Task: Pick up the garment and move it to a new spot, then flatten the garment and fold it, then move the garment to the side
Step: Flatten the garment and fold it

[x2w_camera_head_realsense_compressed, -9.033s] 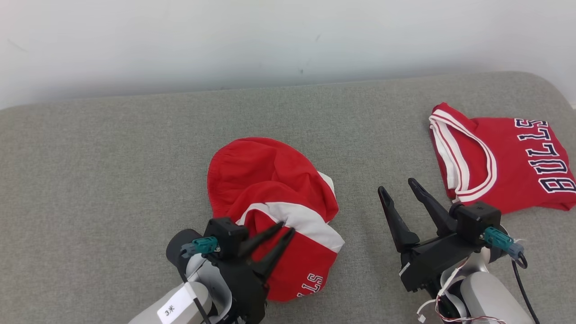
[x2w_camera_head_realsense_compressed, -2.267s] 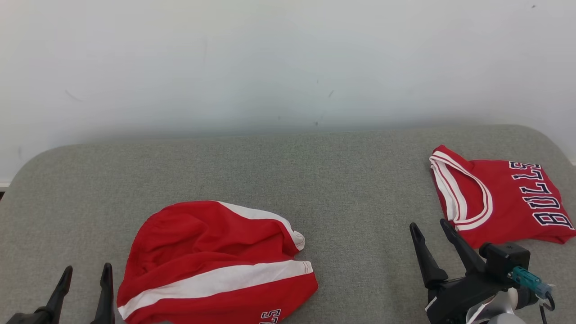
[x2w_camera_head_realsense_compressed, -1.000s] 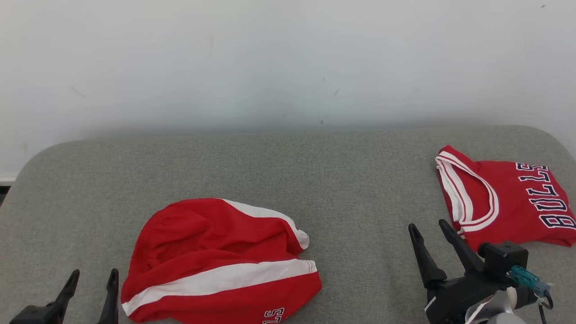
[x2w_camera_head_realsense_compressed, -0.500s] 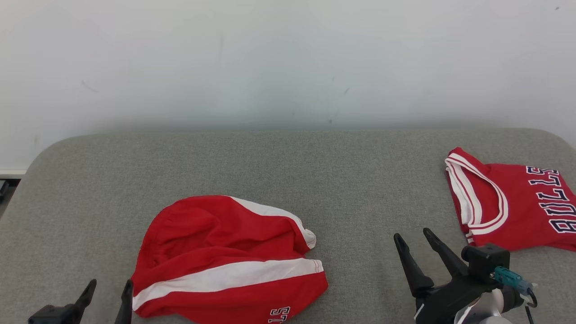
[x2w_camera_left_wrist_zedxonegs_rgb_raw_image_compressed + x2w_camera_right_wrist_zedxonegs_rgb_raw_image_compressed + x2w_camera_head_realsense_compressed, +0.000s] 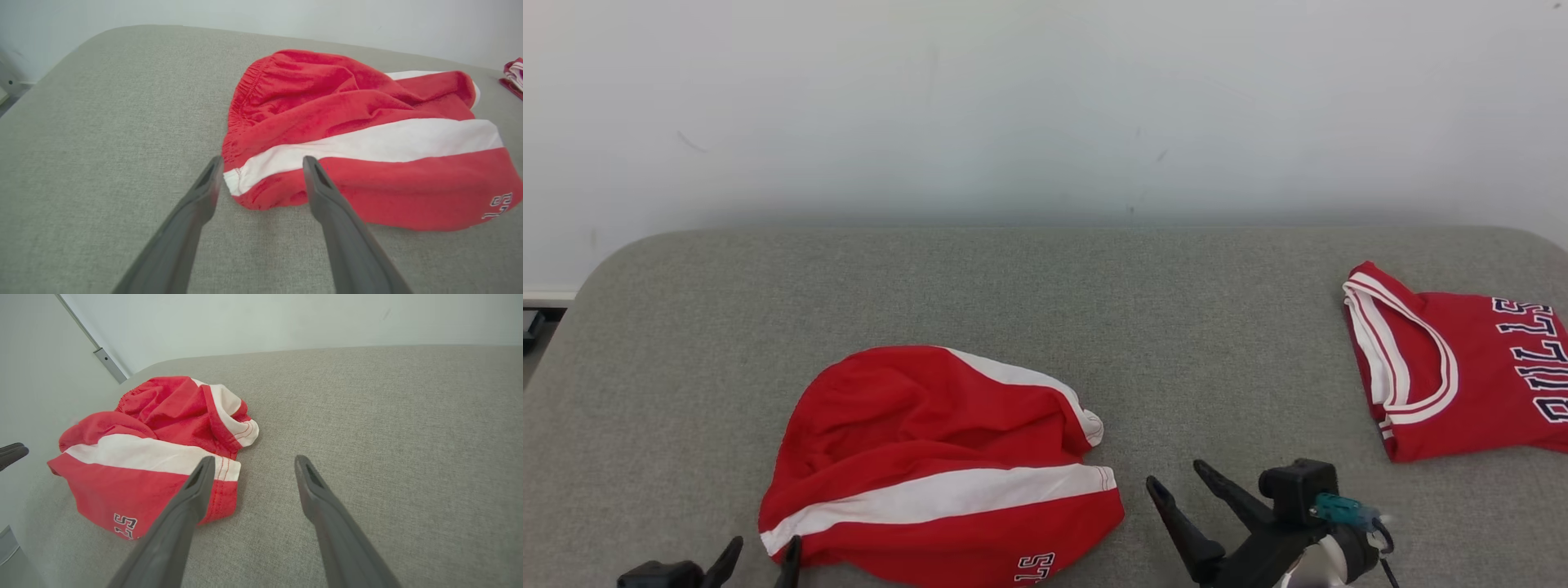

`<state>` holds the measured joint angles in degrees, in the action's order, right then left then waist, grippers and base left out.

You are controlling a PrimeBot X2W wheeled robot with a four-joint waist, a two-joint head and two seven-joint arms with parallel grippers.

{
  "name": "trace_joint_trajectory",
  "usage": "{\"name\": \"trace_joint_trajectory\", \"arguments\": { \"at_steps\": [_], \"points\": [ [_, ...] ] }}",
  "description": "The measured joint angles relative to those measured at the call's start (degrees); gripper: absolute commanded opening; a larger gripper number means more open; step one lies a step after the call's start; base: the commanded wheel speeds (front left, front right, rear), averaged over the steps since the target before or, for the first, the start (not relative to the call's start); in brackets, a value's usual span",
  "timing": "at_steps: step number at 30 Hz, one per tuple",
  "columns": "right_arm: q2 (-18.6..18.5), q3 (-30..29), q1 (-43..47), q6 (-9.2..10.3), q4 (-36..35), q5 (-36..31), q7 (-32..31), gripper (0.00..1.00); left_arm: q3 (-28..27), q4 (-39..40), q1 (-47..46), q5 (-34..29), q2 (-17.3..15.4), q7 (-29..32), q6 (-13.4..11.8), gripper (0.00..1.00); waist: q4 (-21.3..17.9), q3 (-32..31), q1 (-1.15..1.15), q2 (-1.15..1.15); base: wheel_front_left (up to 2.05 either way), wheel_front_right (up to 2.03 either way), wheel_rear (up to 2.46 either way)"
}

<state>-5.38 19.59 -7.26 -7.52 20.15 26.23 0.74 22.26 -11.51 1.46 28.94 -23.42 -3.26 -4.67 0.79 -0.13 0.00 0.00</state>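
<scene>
- Left gripper [image 5: 765, 543]: bottom-left of the head view, jaws spread wide, nothing in them.
- Left wrist view: its 2 fingers [image 5: 188, 220] frame the near-left corner of the shorts, where the white stripe ends. Can't tell whether the tips touch the cloth.
- Right gripper [image 5: 1175, 474]: bottom, right of centre in the head view, jaws also wide apart and empty. It sits over bare fabric just right of the shorts.
- Right wrist view: one finger overlaps the hem corner of the shorts, the other is over bare cushion. Contact not clear.
- Shorts [image 5: 931, 433]: red with a broad white stripe [image 5: 947, 494], lying crumpled on the grey padded surface [image 5: 1094, 310], left of centre and near the front edge. Held by neither gripper.
- Gathered elastic waistband [image 5: 245, 85] is on the far-left side of the heap. Part of a navy-and-white print [image 5: 1035, 565] shows at the near hem.
- Folded jersey [image 5: 1462, 392]: red with white-trimmed armhole, flat at the far right, well apart from the shorts. Its navy lettering is cut off by the frame edge.
- Plain white wall [image 5: 1013, 98] runs behind the surface.
</scene>
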Motion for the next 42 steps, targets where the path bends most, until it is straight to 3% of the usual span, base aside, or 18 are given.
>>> {"name": "trace_joint_trajectory", "arguments": {
  "at_steps": [17,27,28,29,30,31,32,42],
  "points": [
    [0.53,13.86,-11.29,0.01,16.51,9.46,6.09,1.00,0.62,-19.63,-8.67,4.41,4.14,-4.88,8.31,1.00,0.91,1.41,0.00,0.00,0.00,0.00,0.00],
    [1.55,20.70,-16.96,0.01,24.03,14.99,8.36,1.00,2.12,-28.87,-14.77,5.97,5.93,-6.87,11.24,1.00,1.58,3.01,0.00,0.00,0.00,0.00,0.00],
    [1.59,21.31,-17.42,0.01,24.50,15.55,8.39,0.81,2.16,-29.63,-15.23,6.87,6.21,-6.88,11.32,1.00,1.66,3.17,0.00,0.00,0.00,0.00,0.00],
    [1.65,21.93,-17.83,0.01,24.97,16.04,8.72,0.41,2.64,-30.16,-15.60,7.38,6.43,-6.97,11.61,1.00,1.72,3.32,0.00,0.00,0.00,0.00,0.00],
    [1.70,22.46,-18.15,0.01,25.43,16.47,8.95,0.27,2.74,-30.55,-15.92,7.80,6.77,-7.45,11.74,0.76,1.78,3.44,0.00,0.00,0.00,0.00,0.00],
    [1.71,23.01,-18.44,0.01,25.87,16.85,9.38,0.00,2.96,-31.00,-16.31,8.46,6.99,-7.54,11.77,0.17,1.86,3.52,0.01,0.00,0.00,0.00,0.00],
    [1.71,23.58,-18.69,0.01,26.18,17.34,9.46,0.00,3.54,-31.60,-16.72,8.65,7.01,-7.49,11.82,0.00,1.93,3.59,0.01,0.00,0.00,0.00,0.00],
    [1.53,27.67,-20.85,0.01,28.54,21.78,11.91,0.00,8.37,-32.39,-18.21,12.21,6.39,-8.88,12.17,0.00,1.94,3.28,0.00,0.00,0.00,0.00,0.00]
  ]
}}
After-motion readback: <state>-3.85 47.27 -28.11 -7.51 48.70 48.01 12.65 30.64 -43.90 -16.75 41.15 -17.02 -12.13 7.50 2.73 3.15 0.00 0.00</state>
